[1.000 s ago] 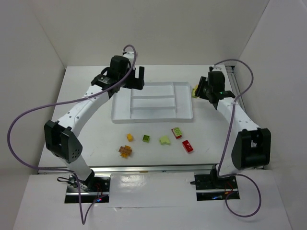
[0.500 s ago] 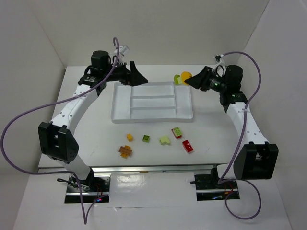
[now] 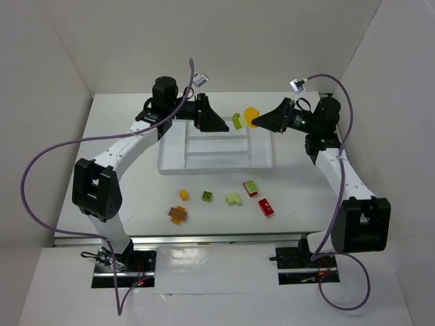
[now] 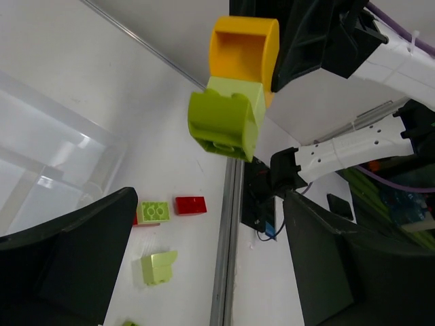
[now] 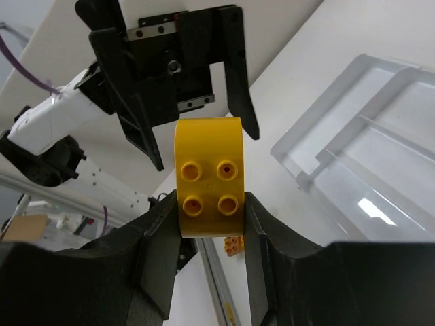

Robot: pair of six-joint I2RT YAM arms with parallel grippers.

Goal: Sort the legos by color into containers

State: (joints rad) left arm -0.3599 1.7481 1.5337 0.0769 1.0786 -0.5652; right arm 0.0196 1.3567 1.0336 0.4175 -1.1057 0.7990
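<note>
Above the tray (image 3: 167, 167) at upper centre, the right gripper (image 3: 258, 122) clamped a yellow brick (image 5: 209, 178) joined to a green brick (image 4: 224, 119); the left gripper (image 3: 219, 122), fingers spread, likely needed a square grip on the green.

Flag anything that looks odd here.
The right gripper holds a yellow brick in the air with a lime green brick stuck to it. Two colours are joined, so they cannot be sorted as one piece. The left gripper faces them, open.
</note>
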